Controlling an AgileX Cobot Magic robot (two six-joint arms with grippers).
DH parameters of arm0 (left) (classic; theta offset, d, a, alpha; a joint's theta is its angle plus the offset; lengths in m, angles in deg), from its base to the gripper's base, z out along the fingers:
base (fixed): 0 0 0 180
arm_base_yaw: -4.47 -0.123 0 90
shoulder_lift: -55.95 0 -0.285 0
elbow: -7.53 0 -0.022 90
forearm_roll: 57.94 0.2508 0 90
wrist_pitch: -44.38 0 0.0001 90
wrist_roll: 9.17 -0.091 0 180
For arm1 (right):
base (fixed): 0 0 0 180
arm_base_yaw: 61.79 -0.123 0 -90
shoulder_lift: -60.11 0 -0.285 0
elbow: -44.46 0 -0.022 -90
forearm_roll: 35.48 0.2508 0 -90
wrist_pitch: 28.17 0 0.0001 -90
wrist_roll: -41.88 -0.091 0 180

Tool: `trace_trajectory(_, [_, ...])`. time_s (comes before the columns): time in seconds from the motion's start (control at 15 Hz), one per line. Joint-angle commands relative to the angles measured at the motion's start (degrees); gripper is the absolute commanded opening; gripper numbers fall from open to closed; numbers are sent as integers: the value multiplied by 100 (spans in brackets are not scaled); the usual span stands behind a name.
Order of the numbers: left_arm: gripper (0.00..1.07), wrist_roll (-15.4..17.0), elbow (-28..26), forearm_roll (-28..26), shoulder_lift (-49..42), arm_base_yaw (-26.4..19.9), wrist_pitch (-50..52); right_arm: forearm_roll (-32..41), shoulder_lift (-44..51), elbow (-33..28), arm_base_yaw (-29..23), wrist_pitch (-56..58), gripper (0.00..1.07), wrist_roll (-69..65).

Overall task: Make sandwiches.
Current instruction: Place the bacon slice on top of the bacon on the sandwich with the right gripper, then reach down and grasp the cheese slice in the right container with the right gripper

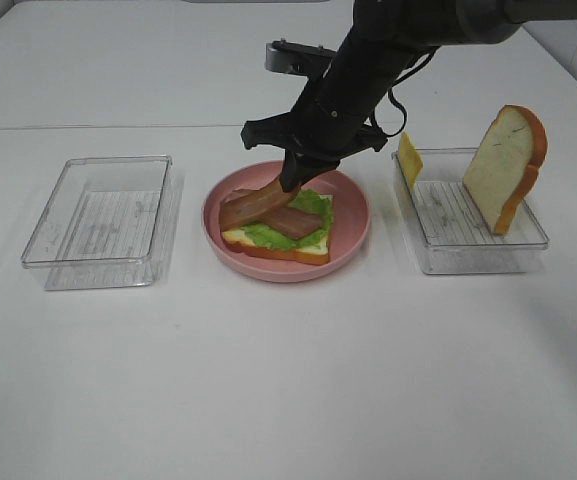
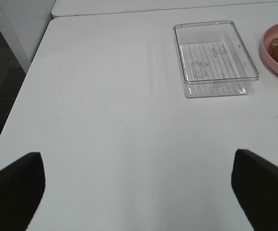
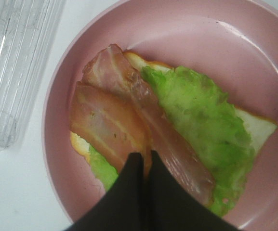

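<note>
My right fingers (image 3: 131, 192) are pinched shut on one end of a bacon strip (image 1: 253, 207). The strip lies slanted across the open sandwich (image 1: 276, 240) of bread and lettuce (image 1: 313, 205), which sits on the pink plate (image 1: 353, 215) at the middle of the tabletop (image 1: 288, 380). My left fingers (image 2: 16, 190) stand spread wide above the tabletop, well apart from the left clear tray (image 2: 216, 53).
</note>
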Motion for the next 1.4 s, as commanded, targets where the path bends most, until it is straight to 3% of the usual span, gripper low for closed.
trace_trajectory(0.07, [98, 17, 17, -6, -103, 17, 29, -132, -6, 40, 29, -6, 0, -6])
trace_trajectory(0.13, [98, 17, 17, -6, -103, 17, 29, -149, -6, 40, 23, 0, 5, -6])
trace_trajectory(0.27, [98, 17, 17, -6, -103, 17, 29, -149, 0, 40, 23, -6, 55, -160])
trace_trajectory(0.33, [98, 17, 17, -6, -103, 17, 29, -172, 0, 40, 23, -6, 69, -160])
trace_trajectory(0.4, [98, 17, 17, -6, -103, 17, 29, -223, 23, 40, 23, 34, 98, -138])
trace_trajectory(0.8, [98, 17, 17, -6, -103, 17, 29, -779, 710, 149, 17, 917, 99, -218])
trace_trajectory(1.0, [98, 17, 17, 0, -103, 17, 34, -1524, 888, 900, 23, 1811, 99, -848])
trace_trajectory(1.13, [98, 17, 17, 0, -103, 17, 34, -2246, 773, 1799, 155, 2469, 99, -1123])
trace_trajectory(1.33, [98, 17, 17, 0, -103, 17, 34, -2045, 561, 2063, 533, 2527, 99, -1123])
trace_trajectory(1.4, [98, 17, 17, 0, -103, 17, 34, -1839, 269, 2206, 900, 2515, 98, -1117])
